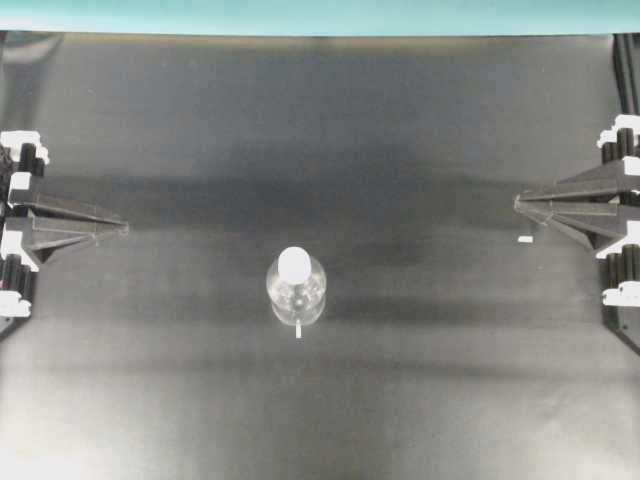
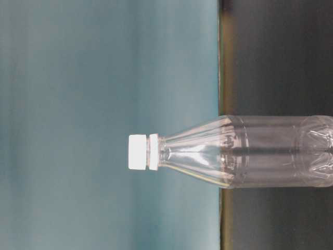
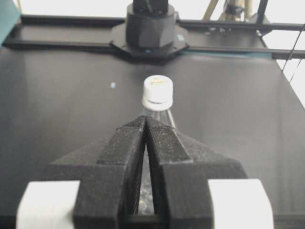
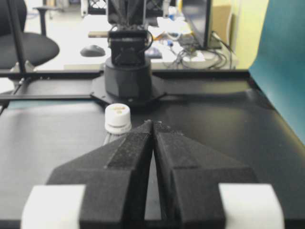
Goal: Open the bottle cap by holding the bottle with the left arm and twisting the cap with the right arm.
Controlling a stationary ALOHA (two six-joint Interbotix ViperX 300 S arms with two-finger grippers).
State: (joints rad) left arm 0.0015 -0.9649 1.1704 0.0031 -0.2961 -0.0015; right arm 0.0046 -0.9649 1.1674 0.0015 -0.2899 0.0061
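The clear plastic bottle (image 1: 296,287) stands upright in the middle of the black table, with its white cap (image 1: 295,263) on. The table-level view, turned sideways, shows the bottle (image 2: 260,151) and the cap (image 2: 138,151) closed. My left gripper (image 1: 124,227) is moving slowly at the left edge, shut and empty, far from the bottle. My right gripper (image 1: 517,204) rests at the right edge, shut and empty. In the left wrist view the cap (image 3: 157,91) stands beyond my shut gripper (image 3: 146,118). In the right wrist view the cap (image 4: 117,117) stands to the left of my shut gripper (image 4: 153,123).
A small white mark (image 1: 525,239) lies on the table near the right gripper, and another white mark (image 1: 298,330) lies just in front of the bottle. The opposite arm's base (image 3: 150,28) stands at the far table edge. A teal backdrop (image 1: 320,15) runs along the back.
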